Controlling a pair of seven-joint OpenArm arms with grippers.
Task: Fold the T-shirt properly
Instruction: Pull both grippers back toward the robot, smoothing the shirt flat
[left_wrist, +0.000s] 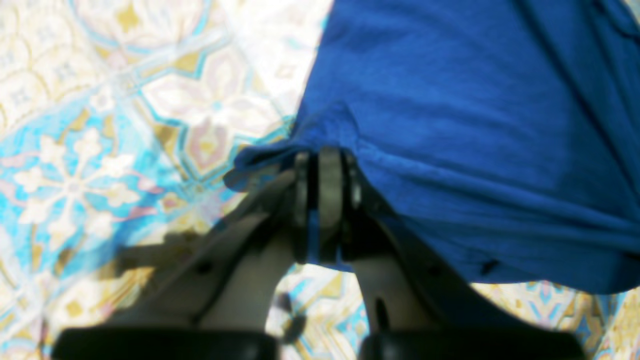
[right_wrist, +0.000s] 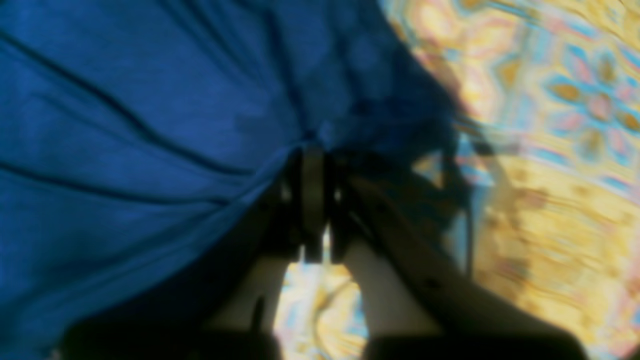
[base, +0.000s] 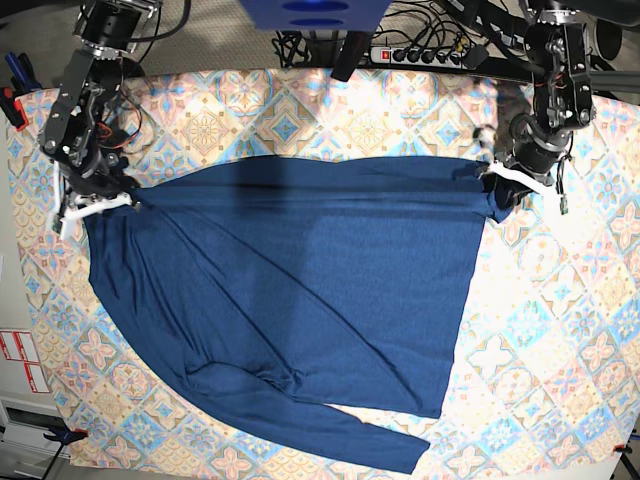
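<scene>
The dark blue long-sleeved T-shirt (base: 300, 290) lies spread over the patterned tablecloth (base: 540, 330), its top edge stretched in a line between my two grippers. My left gripper (base: 492, 176) is shut on the shirt's right top corner; in the left wrist view the jaws (left_wrist: 325, 165) pinch a fold of blue fabric (left_wrist: 475, 125). My right gripper (base: 128, 199) is shut on the left top corner; in the right wrist view the jaws (right_wrist: 312, 160) grip bunched fabric (right_wrist: 125, 150). One sleeve (base: 330, 430) trails along the bottom edge.
A power strip and cables (base: 420, 50) lie beyond the table's far edge. Clamps (base: 10, 95) sit at the left table edge. White labels (base: 20, 360) are at the lower left.
</scene>
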